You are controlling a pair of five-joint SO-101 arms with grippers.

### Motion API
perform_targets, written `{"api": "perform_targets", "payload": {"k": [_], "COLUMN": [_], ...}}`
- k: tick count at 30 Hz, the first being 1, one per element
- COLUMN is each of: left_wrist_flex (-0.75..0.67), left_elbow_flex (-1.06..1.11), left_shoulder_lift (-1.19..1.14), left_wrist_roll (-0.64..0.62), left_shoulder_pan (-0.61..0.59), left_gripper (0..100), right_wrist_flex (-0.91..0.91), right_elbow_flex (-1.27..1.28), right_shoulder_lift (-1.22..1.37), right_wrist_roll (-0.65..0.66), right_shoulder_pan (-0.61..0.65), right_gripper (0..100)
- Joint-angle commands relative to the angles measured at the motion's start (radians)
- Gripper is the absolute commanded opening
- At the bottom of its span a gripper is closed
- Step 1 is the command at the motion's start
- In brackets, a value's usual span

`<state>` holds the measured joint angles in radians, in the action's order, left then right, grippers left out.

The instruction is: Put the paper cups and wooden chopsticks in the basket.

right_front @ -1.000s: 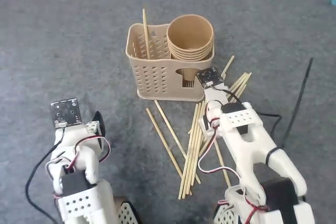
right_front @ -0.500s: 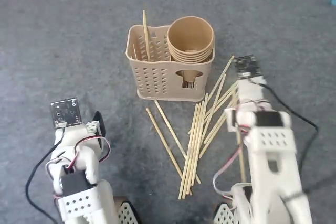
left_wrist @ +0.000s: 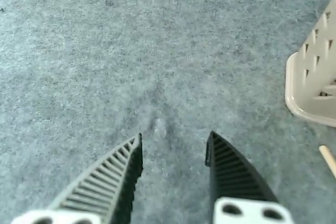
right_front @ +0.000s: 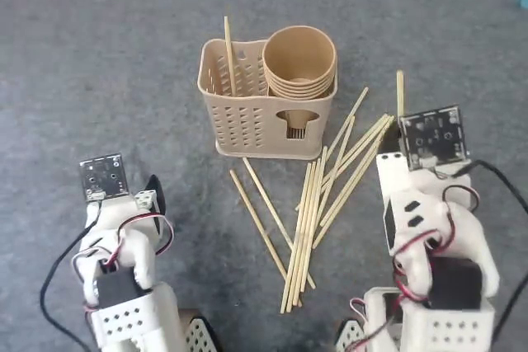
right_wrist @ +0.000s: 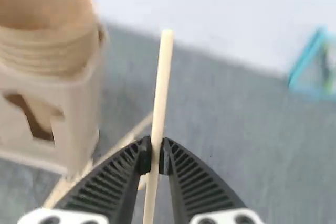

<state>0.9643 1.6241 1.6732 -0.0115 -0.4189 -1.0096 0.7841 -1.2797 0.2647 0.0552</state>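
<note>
A beige slotted basket (right_front: 247,113) stands at the back centre, holding a stack of paper cups (right_front: 299,59) and one upright chopstick (right_front: 228,49). Several wooden chopsticks (right_front: 309,208) lie fanned on the grey mat in front of it. My right gripper (right_wrist: 153,157) is shut on a single chopstick (right_wrist: 159,95), lifted off the mat to the right of the basket; its tip (right_front: 400,88) shows above the wrist board. The basket and cups (right_wrist: 50,30) lie ahead of it. My left gripper (left_wrist: 173,153) is open over bare mat at the front left, with the basket's corner (left_wrist: 315,77) off to one side.
The grey mat (right_front: 107,80) has free room on the left and behind the basket. A black cable (right_front: 474,133) runs along the right side. A teal object (right_wrist: 315,66) stands at the far right against the pale wall.
The right arm has drawn back from the basket's front and swung right, lifting one chopstick out of the pile. The left arm has kept still.
</note>
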Motion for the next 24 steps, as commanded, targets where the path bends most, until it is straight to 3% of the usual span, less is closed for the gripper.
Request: {"api": "perform_targets", "payload": {"k": [1, 12, 24], "left_wrist_flex": [-0.002, -0.003, -0.032], "left_elbow_flex": [-0.004, -0.002, 0.013], "left_shoulder_lift": [0.012, 0.012, 0.02], "left_wrist_roll": [0.012, 0.012, 0.014], "left_shoulder_pan": [-0.005, -0.006, -0.002], "left_gripper": [19, 19, 19], "right_wrist_flex": [0.073, 0.568, 0.616], "right_elbow_flex": [-0.124, -0.187, -0.542], "right_shoulder_lift": [-0.019, 0.17, 0.552], "right_wrist_roll": [0.012, 0.005, 0.003], "right_shoulder_pan": [0.087, 0.3, 0.512], "right_gripper": [0.9, 0.9, 0.9]}}
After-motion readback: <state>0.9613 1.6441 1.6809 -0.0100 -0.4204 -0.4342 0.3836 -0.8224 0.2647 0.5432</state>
